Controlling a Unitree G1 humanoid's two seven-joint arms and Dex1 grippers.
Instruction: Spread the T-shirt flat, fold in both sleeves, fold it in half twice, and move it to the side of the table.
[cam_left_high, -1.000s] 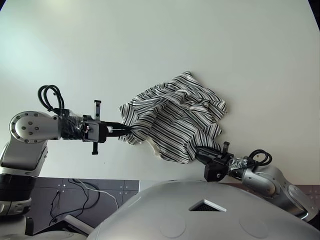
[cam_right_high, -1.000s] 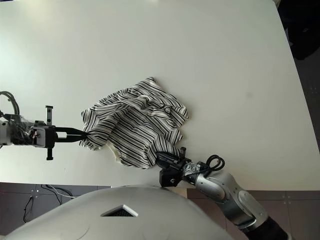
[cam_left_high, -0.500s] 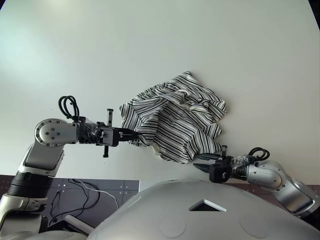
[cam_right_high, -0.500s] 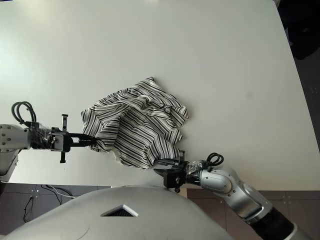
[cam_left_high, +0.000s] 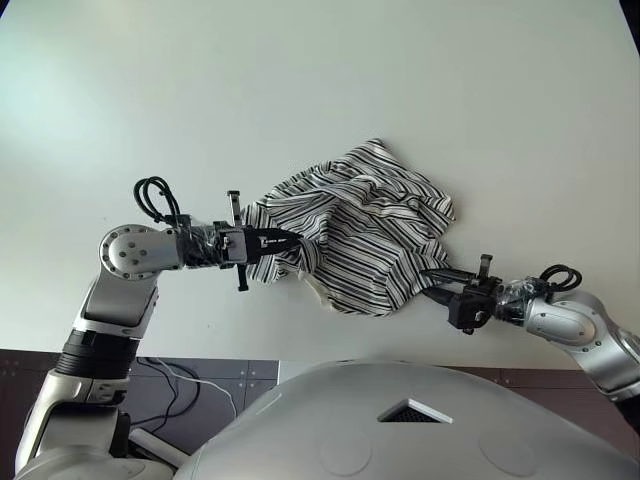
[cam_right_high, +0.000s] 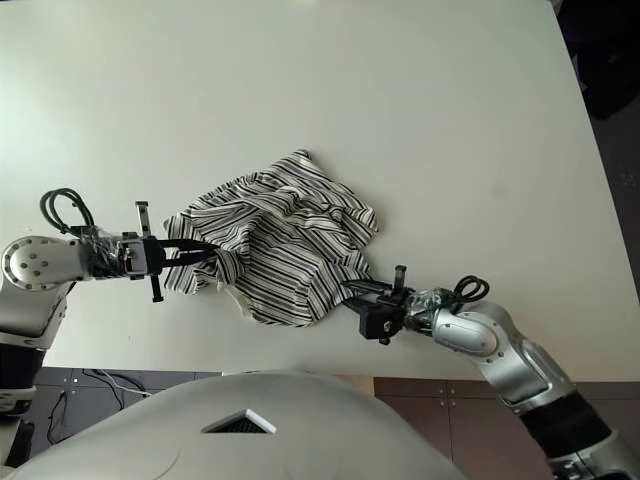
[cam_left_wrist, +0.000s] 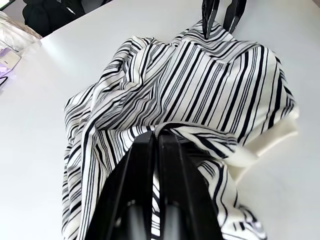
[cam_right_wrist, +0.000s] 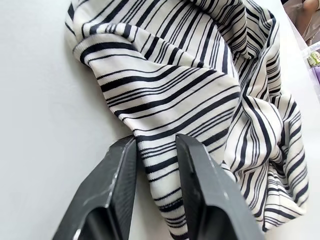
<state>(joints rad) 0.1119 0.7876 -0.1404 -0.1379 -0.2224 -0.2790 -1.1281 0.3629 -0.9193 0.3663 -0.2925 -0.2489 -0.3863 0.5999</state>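
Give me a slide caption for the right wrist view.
Right gripper, open, straddles the edge of the crumpled striped T-shirt on the white table.

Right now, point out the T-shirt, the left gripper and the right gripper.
T-shirt (cam_left_high: 365, 230): left eye view, middle of the crumpled striped cloth.
left gripper (cam_left_wrist: 155, 136): left wrist view, midway between its fingertips.
right gripper (cam_right_wrist: 155, 144): right wrist view, midway between its fingertips.

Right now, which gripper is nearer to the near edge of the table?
Right. The right gripper is at the T-shirt's near hem, fingers open around it, close to the table's near edge. The left gripper, shut on the T-shirt's left side, is farther from that edge.
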